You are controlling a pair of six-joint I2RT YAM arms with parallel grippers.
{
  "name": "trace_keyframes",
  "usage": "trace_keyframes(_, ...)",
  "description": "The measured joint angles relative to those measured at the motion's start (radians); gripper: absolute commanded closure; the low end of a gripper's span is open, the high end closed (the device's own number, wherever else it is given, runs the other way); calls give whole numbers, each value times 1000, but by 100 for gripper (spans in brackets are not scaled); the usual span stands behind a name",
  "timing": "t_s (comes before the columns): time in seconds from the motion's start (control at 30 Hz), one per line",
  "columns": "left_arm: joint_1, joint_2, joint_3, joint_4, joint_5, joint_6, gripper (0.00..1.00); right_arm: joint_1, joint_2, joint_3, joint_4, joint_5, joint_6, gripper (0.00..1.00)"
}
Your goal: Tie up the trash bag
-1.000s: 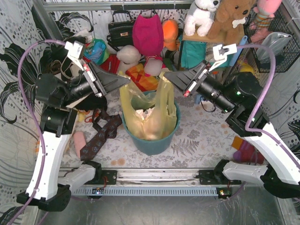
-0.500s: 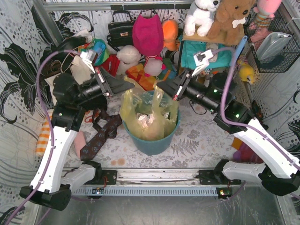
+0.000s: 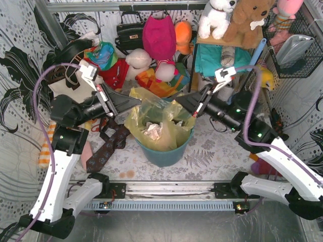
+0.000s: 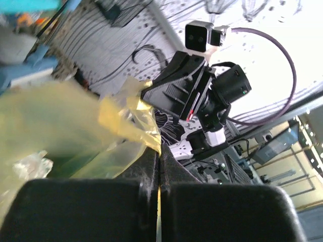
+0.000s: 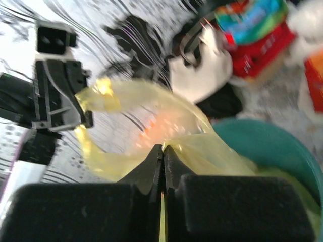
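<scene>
The yellow trash bag [image 3: 160,126] lines the teal bin [image 3: 164,154] at the table's middle, with crumpled paper inside. My left gripper [image 3: 138,99] is shut on the bag's left flap at the bin's back left rim. In the left wrist view a strip of yellow plastic [image 4: 136,108] runs into the pressed-together jaws [image 4: 160,154]. My right gripper [image 3: 177,99] is shut on the bag's right flap. In the right wrist view its tips [image 5: 163,147] pinch the yellow film [image 5: 212,151] above the bin [image 5: 275,146]. The two grippers face each other over the bin's far rim.
Plush toys and a black handbag [image 3: 130,33] crowd the back wall behind the bin. Dark neckties [image 3: 108,143] lie left of the bin. A shelf with teal cloth [image 3: 212,58] stands at the back right, and a wire basket [image 3: 298,48] hangs on the right wall.
Both grippers have come down with the bag's flaps. The bag, pulled up tall a second ago, now sags low and wide over the bin. The tips first neared, then parted slightly.
</scene>
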Motion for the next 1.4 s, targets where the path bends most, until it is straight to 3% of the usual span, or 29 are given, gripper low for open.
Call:
trace_keyframes(0.17,0,21,-98,-68,-16,9,100,0,13,-101,-48,23,29,100)
trace_keyframes(0.27,0,58,-56,-71,-16,-1,100,0,61,-1,-73,18,20,100)
trace_keyframes(0.43,0,107,141,-4,-8,-30,100,0,124,229,-46,-20,-18,100)
trace_keyframes(0.53,0,91,192,53,0,-48,100,0,115,267,-14,-38,-25,100)
trace_keyframes(0.73,0,8,98,75,-2,-53,100,0,50,130,18,-31,-22,100)
trace_keyframes(0.97,0,0,-53,-22,-14,-29,100,0,36,-25,-11,6,7,100)
trace_keyframes(1.1,0,43,-3,-31,-19,-28,100,0,82,77,-34,3,-2,100)
trace_keyframes(1.27,0,98,176,3,-18,-37,100,0,145,290,-36,-27,-36,100)
trace_keyframes(1.4,0,80,212,43,-13,-40,100,0,122,297,-26,-38,-47,100)
